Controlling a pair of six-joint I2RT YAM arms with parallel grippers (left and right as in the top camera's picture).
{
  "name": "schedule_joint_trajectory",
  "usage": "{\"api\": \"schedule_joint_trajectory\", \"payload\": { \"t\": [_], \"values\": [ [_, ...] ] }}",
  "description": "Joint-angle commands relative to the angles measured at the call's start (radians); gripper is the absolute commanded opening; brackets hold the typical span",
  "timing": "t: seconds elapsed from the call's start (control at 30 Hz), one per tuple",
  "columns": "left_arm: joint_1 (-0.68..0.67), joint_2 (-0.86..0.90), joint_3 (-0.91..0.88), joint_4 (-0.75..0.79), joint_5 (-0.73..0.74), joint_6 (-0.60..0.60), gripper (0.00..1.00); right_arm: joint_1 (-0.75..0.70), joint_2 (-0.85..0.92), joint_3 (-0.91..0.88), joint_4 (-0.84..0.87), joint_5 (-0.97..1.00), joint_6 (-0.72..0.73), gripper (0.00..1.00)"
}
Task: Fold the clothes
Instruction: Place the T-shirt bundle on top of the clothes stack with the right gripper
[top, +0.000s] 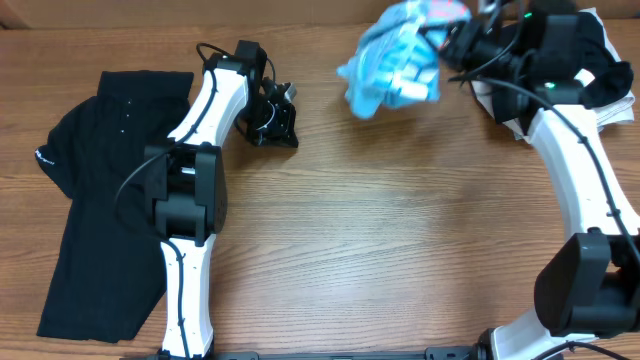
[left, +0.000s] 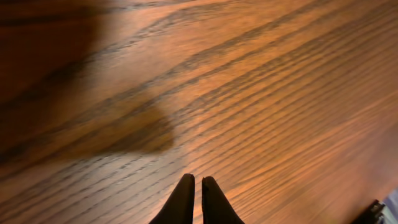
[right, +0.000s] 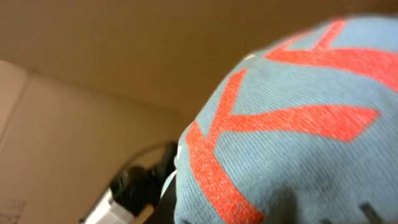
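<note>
Overhead: the light blue T-shirt (top: 392, 68) hangs bunched and blurred near the tabletop's (top: 400, 230) far edge, right of centre, pinched by the right gripper (top: 450, 42). A black garment (top: 95, 210) lies flat along the left edge. A dark and white pile of clothes (top: 612, 80) sits at the far right corner. The left gripper (top: 275, 118) is near the far edge, left of centre.

Left wrist: its fingers (left: 181, 202) are pressed together over bare wood, holding nothing.

Right wrist: blue fabric with red lettering fills the right half of the frame, hiding the jaws.
</note>
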Motion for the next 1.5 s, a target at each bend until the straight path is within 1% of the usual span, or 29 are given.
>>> {"api": "schedule_joint_trajectory", "payload": {
  "t": [0.0,0.17,0.33,0.47,0.57,0.77,0.87,0.93,1.0,1.07,1.17,1.2,1.27,1.33,1.4,1.47],
  "values": [
    [-0.008,0.006,0.003,-0.009,-0.039,0.017,0.1,-0.064,-0.033,0.059,0.088,0.016,0.094,0.04],
    [-0.008,0.006,0.003,-0.019,-0.048,0.017,0.12,-0.15,-0.032,0.06,0.238,0.141,0.193,0.04],
    [-0.008,0.006,0.003,-0.018,-0.056,0.016,0.13,-0.218,-0.021,0.06,0.328,0.252,0.211,0.04],
    [-0.012,0.006,0.003,-0.019,-0.101,0.016,0.13,-0.267,0.026,0.06,0.438,0.28,0.242,0.04],
    [-0.016,0.006,0.003,-0.019,-0.101,0.016,0.14,-0.299,0.077,0.06,0.515,0.299,0.269,0.04],
    [-0.028,0.006,0.003,-0.01,-0.101,0.016,0.14,-0.365,0.205,0.079,0.635,0.314,0.27,0.04],
    [-0.036,0.006,0.003,-0.003,-0.101,0.016,0.14,-0.398,0.27,0.09,0.63,0.301,0.262,0.04],
    [-0.043,0.006,0.003,0.002,-0.101,0.016,0.14,-0.428,0.315,0.09,0.595,0.251,0.255,0.04],
    [-0.047,0.006,0.003,0.01,-0.101,0.016,0.14,-0.453,0.333,0.09,0.512,0.221,0.227,0.04],
    [-0.053,0.006,0.003,0.02,-0.1,0.008,0.14,-0.479,0.333,0.09,0.378,0.215,0.151,0.04],
    [-0.065,0.006,0.003,0.036,-0.101,0.008,0.15,-0.514,0.332,0.09,0.229,0.191,0.049,0.05],
    [-0.069,0.006,0.003,0.043,-0.101,0.008,0.16,-0.525,0.332,0.09,0.178,0.189,0.023,0.1],
    [-0.079,0.006,0.003,0.057,-0.101,0.008,0.17,-0.542,0.332,0.09,0.075,0.19,-0.035,0.26],
    [-0.085,0.006,0.003,0.066,-0.108,0.009,0.18,-0.552,0.332,0.09,-0.026,0.194,-0.111,0.45],
    [-0.092,0.006,0.003,0.068,-0.13,0.008,0.18,-0.557,0.332,0.09,-0.104,0.209,-0.167,0.7],
    [-0.097,0.006,0.002,0.066,-0.157,0.008,0.18,-0.56,0.332,0.09,-0.185,0.23,-0.226,0.84]
  ]
}}
